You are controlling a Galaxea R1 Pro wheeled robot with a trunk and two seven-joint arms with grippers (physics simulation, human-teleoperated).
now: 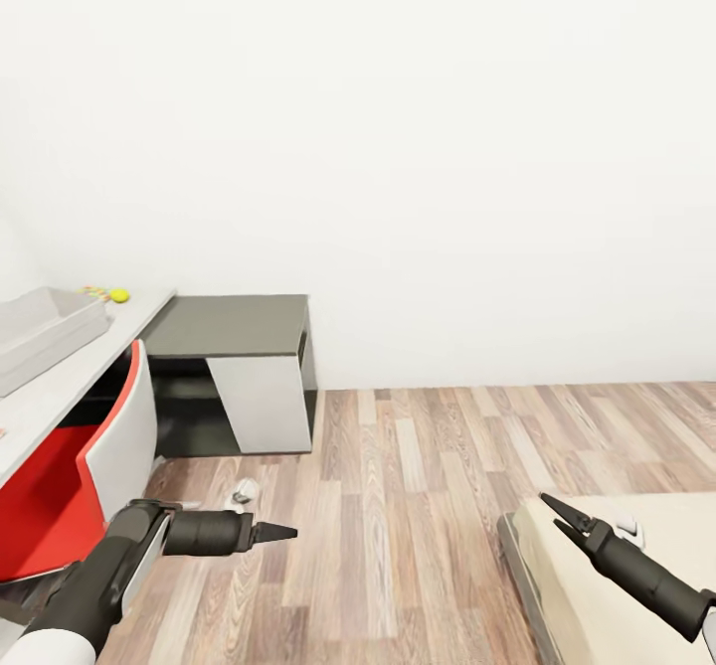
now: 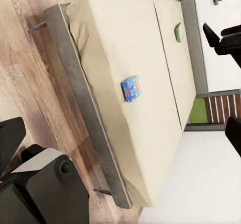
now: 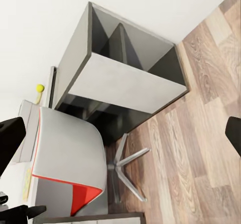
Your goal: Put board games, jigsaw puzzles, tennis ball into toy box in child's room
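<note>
The light grey toy box (image 1: 45,332) stands on the pale table (image 1: 89,362) at the far left. The tennis ball (image 1: 119,295) (image 3: 39,88) lies beyond it near the table's end, beside a small multicoloured flat piece (image 1: 95,291) too small to name. On the cream bed (image 2: 150,83) lie two board games, a blue one (image 2: 131,88) and a green one (image 2: 179,32). The bed's corner (image 1: 617,585) is at my lower right. My left gripper (image 1: 286,533) hangs open over the floor, fingers (image 2: 10,138) wide apart. My right gripper (image 1: 557,511) is open over the bed corner, fingers (image 3: 10,138) spread, holding nothing.
A red and white chair (image 1: 89,456) (image 3: 70,153) is tucked at the table, its metal foot (image 3: 125,166) on the floor. A lower dark-grey-topped cabinet (image 1: 239,332) (image 3: 125,68) stands against the white wall. Wood-plank floor (image 1: 418,506) stretches between cabinet and bed.
</note>
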